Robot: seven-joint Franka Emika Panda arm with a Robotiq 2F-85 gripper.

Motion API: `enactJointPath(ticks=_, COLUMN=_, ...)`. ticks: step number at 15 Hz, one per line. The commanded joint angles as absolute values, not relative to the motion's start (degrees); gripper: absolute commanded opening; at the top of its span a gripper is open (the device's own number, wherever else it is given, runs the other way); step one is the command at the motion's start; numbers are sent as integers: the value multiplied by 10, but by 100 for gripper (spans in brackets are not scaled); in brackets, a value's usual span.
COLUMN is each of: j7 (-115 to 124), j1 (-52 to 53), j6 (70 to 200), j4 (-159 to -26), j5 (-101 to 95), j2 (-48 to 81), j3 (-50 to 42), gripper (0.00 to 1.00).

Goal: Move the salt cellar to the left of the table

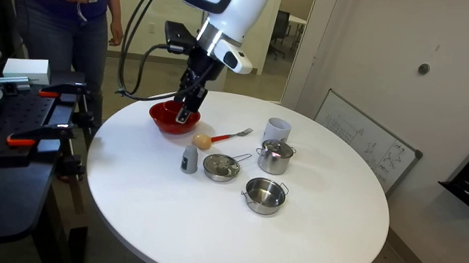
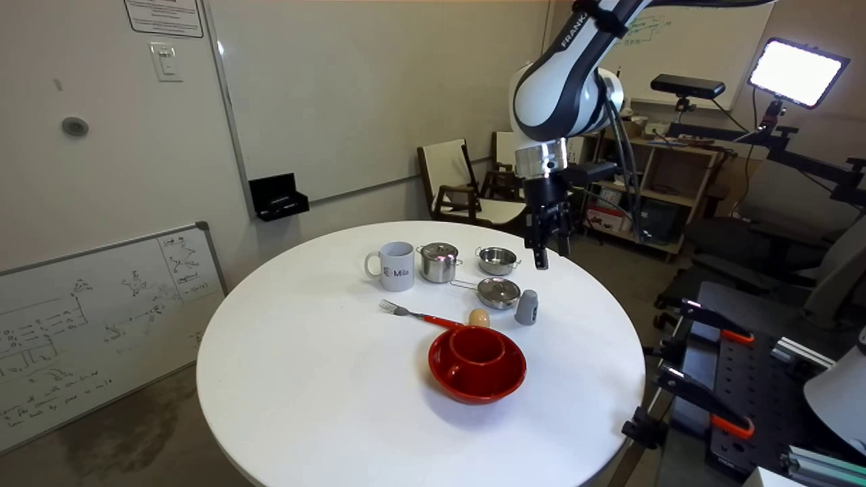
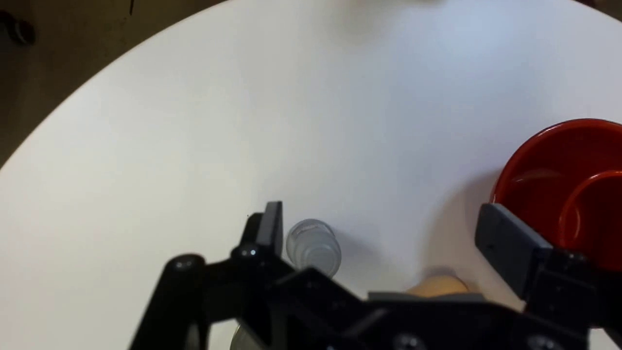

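Observation:
The salt cellar is a small grey shaker standing upright on the white round table. It also shows in an exterior view and in the wrist view. My gripper is open and empty above the table; it also shows in an exterior view. In the wrist view, the wide-apart fingers frame the salt cellar close beside the left finger, apart from it in height. The gripper body hides a little of the shaker's lower edge there.
A red bowl holding a red cup stands near an egg and a red-handled fork. A small pan stands beside the salt cellar. An open pot, a lidded pot and a white mug stand beyond.

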State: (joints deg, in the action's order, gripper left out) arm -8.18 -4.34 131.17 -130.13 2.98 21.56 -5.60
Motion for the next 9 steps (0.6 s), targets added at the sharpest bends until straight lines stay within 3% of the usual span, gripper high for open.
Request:
enactJointPath(ticks=1, j7=-48, j1=-38, j6=1302, j4=-1230, j5=-3, j2=293, j3=-51, gripper=100)
enactJointPath(ticks=9, j7=-31, j1=-37, j6=1272, j4=-1151, j5=-22, j2=383, j3=-52, gripper=100)
